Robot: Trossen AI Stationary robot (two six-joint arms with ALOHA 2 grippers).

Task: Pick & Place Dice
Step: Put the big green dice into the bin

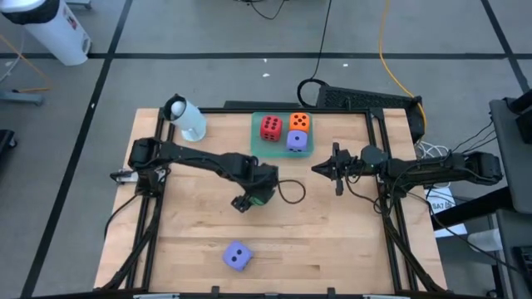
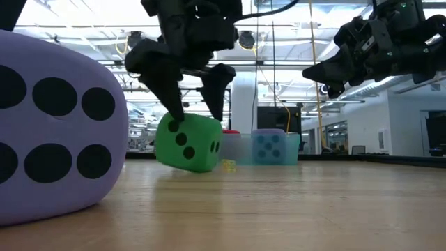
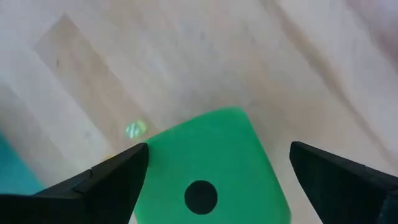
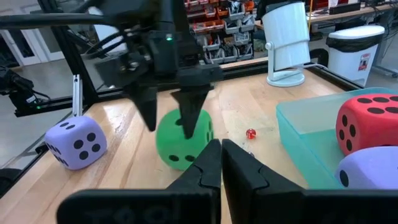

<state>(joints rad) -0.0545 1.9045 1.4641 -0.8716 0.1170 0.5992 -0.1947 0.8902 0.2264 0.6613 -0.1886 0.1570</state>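
The left tool (image 2: 194, 94) stands wide over the green die (image 2: 188, 143), a finger on each side, die on the bench (image 1: 332, 232). The right tool (image 1: 318, 169) hangs shut near the tray (image 1: 259, 149) holding red (image 1: 271, 127), orange (image 1: 300, 122) and purple dice (image 1: 297, 140)

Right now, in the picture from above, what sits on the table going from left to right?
White lamp-like gadget → purple die → green die under the left arm's fingers → green tray holding three dice → right arm's fingers.

Bare table (image 1: 332, 241) beside the lone purple die (image 1: 238, 256).
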